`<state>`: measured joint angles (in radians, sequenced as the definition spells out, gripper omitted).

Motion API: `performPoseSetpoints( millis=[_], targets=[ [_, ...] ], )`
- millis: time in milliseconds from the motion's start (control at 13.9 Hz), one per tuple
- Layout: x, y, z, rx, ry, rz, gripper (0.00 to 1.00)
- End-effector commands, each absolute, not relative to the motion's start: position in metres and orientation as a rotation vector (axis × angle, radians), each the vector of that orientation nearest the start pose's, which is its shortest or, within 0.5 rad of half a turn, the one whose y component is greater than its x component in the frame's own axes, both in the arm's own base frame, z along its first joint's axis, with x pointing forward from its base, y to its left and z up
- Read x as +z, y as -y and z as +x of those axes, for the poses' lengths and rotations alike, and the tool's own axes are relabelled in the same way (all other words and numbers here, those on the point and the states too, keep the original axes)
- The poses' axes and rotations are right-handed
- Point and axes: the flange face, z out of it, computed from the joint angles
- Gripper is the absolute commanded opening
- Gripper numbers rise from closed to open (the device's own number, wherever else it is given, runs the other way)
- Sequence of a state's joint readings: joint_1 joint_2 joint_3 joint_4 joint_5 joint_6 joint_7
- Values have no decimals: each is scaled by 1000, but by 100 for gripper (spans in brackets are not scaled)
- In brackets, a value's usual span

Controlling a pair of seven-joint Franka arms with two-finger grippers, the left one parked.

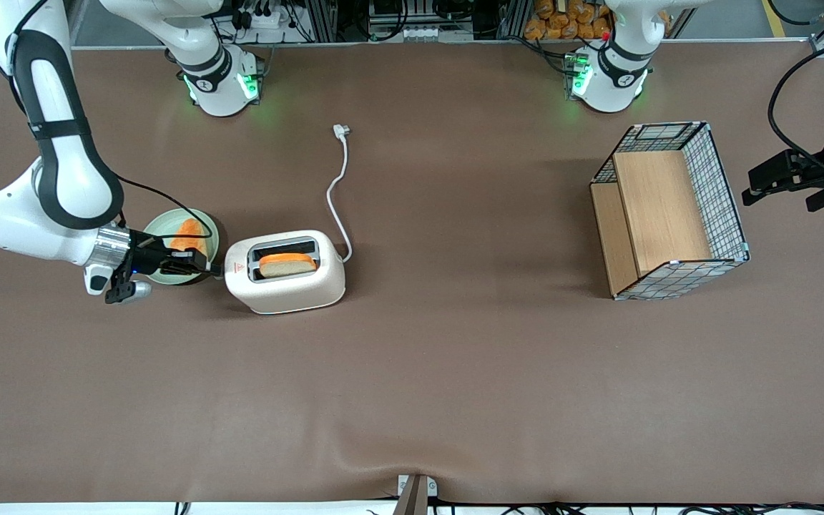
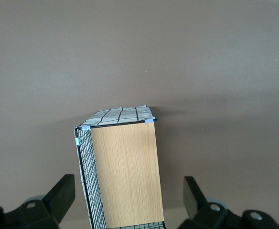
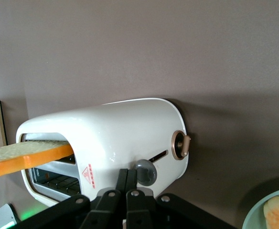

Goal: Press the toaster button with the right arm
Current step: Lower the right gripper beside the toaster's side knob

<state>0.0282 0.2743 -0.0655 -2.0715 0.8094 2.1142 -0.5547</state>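
Two closed fingers of the right arm's gripper (image 3: pixel 128 183) touch the toaster button (image 3: pixel 144 172) on the toaster (image 1: pixel 285 272), gripping nothing, beside the green plate (image 1: pixel 206 229).

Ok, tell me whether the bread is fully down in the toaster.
Not down: the bread slice sticks up out of the toaster slot. The shut gripper sits at the toaster button.

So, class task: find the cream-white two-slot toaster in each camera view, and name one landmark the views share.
Front view: cream-white two-slot toaster beside the green plate, black pincer at its end.
Right wrist view: toaster fills the picture, shut pincer at its grey button.
Left wrist view: not in it.
Shared landmark: orange-crusted bread slice in the slot.
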Motion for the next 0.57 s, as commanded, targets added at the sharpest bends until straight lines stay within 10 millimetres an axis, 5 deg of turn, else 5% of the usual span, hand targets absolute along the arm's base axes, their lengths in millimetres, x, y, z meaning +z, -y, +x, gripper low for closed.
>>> performPoseSetpoints(
  millis=[0, 503],
  targets=[
    [284, -14, 578, -13, 16, -2477, 0],
    [265, -13, 576, 15, 31, -2480, 0]
  ],
)
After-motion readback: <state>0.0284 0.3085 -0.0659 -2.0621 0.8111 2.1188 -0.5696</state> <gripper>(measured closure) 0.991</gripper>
